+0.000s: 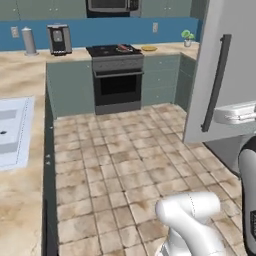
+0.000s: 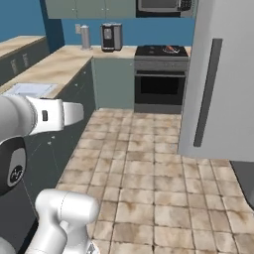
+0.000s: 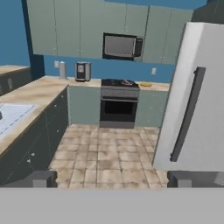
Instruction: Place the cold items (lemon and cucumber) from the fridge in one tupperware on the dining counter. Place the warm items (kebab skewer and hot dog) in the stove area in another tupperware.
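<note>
The white arm [image 2: 44, 116] is raised, its jaws spread wide, holding nothing.

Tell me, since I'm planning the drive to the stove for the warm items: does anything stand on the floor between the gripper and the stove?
Nothing visible does. The open gripper faces the stove across bare tiled floor. The counter runs along the left and the fridge door stands on the right, both beside the path, not across it.

You're getting flat, even, shadowless rendered light, bright all over, with soft, slightly blurry detail and no glare anywhere.
</note>
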Controlling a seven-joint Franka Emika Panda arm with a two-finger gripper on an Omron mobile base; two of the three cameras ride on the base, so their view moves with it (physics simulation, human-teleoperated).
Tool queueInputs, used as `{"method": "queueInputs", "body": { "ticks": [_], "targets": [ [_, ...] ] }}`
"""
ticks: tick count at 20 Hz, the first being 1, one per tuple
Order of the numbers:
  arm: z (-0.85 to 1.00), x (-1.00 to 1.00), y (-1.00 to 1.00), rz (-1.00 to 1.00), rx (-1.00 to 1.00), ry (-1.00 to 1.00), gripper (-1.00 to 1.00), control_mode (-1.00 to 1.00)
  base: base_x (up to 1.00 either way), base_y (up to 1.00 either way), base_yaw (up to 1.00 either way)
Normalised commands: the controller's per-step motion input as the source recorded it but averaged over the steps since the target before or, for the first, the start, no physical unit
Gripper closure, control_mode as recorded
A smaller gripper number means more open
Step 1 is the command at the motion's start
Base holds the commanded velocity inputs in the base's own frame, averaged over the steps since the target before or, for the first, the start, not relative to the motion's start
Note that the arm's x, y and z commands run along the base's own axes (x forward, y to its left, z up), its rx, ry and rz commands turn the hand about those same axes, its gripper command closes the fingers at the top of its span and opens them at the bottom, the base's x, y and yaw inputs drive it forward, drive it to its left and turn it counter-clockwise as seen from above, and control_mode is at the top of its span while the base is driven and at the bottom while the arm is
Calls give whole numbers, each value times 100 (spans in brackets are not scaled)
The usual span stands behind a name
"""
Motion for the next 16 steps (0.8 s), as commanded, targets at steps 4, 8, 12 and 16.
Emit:
{"method": "queueInputs", "body": {
  "ticks": [4,8,12,16],
  "targets": [
    [0,0,0,0,0,0,-100,100,100,21,-5],
    [0,0,0,0,0,0,-100,100,100,0,5],
    [0,0,0,0,0,0,-100,100,100,-1,9],
    [0,0,0,0,0,0,-100,100,100,-9,4]
  ]
}}
